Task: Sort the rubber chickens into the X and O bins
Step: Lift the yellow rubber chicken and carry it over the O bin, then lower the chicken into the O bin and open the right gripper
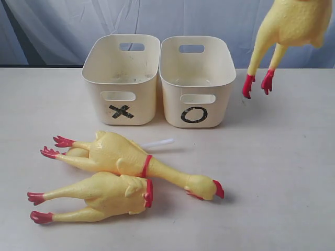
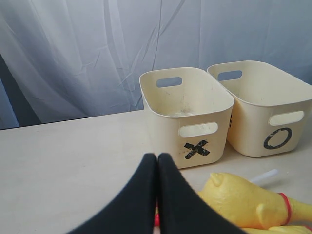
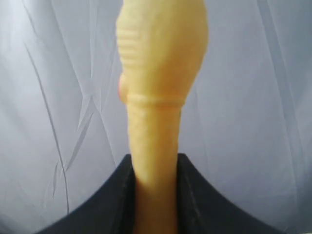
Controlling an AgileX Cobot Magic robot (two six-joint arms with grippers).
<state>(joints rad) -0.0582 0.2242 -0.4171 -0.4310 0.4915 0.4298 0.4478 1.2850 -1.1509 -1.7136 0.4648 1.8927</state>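
Right gripper (image 3: 153, 170) pinching the hanging chicken (image 1: 293, 26) by what looks like its neck; left gripper (image 2: 157, 160) closed, empty. Dangling legs could snag the O bin (image 1: 172, 99) rim.

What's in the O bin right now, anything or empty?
Empty as far as visible: the O bin shows only bare floor and walls; the lifted chicken hangs outside it.

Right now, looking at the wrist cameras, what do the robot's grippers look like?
Both are plain matte black. The left gripper has two smooth fingers that broaden from narrow rounded tips to wide bases. The right gripper shows the same dark, flaring fingers. No cables, markings or arm links are visible.
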